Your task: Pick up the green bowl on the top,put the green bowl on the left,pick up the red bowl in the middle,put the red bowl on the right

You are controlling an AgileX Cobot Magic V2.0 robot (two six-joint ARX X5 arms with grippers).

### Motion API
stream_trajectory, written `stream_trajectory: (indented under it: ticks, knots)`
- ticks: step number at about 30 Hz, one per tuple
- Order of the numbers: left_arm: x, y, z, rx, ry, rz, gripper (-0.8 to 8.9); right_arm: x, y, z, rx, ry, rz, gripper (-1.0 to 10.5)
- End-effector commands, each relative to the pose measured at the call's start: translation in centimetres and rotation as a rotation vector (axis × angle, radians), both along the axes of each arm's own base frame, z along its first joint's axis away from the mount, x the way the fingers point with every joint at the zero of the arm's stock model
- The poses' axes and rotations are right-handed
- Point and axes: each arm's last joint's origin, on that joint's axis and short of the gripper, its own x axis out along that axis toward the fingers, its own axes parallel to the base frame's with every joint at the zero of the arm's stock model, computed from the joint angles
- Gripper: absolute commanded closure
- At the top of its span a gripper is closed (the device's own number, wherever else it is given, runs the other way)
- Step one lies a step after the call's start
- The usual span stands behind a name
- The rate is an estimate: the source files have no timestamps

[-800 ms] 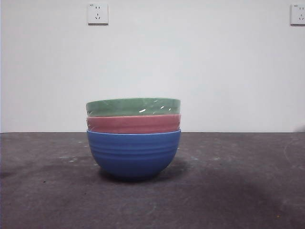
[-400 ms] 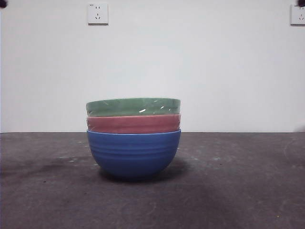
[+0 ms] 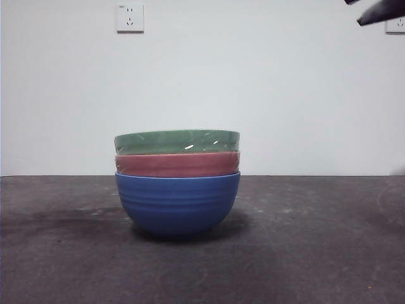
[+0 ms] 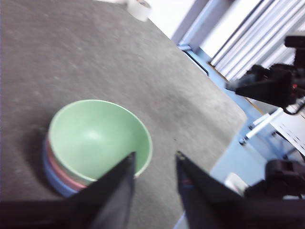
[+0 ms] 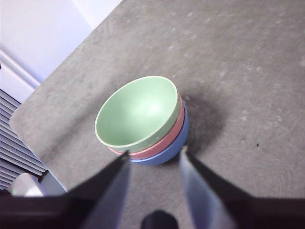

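The green bowl (image 3: 176,142) sits on top of the stack, nested in the red bowl (image 3: 178,164), which shows only as a narrow band above the blue bowl (image 3: 178,204) on the dark tabletop (image 3: 316,253); the lower bodies of the upper two are hidden. The left gripper (image 4: 153,161) hangs high to the left of the stack, jaws spread and empty, its picture blurred. The right gripper (image 5: 153,156) hovers high to the right of the bowls, jaws apart, holding nothing.
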Motion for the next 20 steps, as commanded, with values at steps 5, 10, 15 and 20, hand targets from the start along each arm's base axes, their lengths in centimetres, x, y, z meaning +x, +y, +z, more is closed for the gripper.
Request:
stream_trajectory:
  ticks: [5, 10, 15, 20]
  knots:
    - [0.7, -2.4, 0.6, 0.090, -0.046, -0.077, 4.06, 0.0, 0.1, 0.2, -0.002, -0.020, 0.014, 6.0]
    - [1.6, -5.7, 0.7, 0.278, -0.054, -0.139, 4.07, -0.1, 0.3, 0.2, -0.005, -0.021, 0.024, 6.0]
    - [2.7, -9.6, 0.3, 0.476, -0.058, -0.197, 4.08, -0.1, 0.3, 0.2, -0.005, -0.021, 0.024, 6.0]
    - [3.9, -13.3, -1.2, 0.653, -0.074, -0.265, 4.08, -0.1, 0.3, 0.2, -0.006, -0.020, 0.024, 6.0]
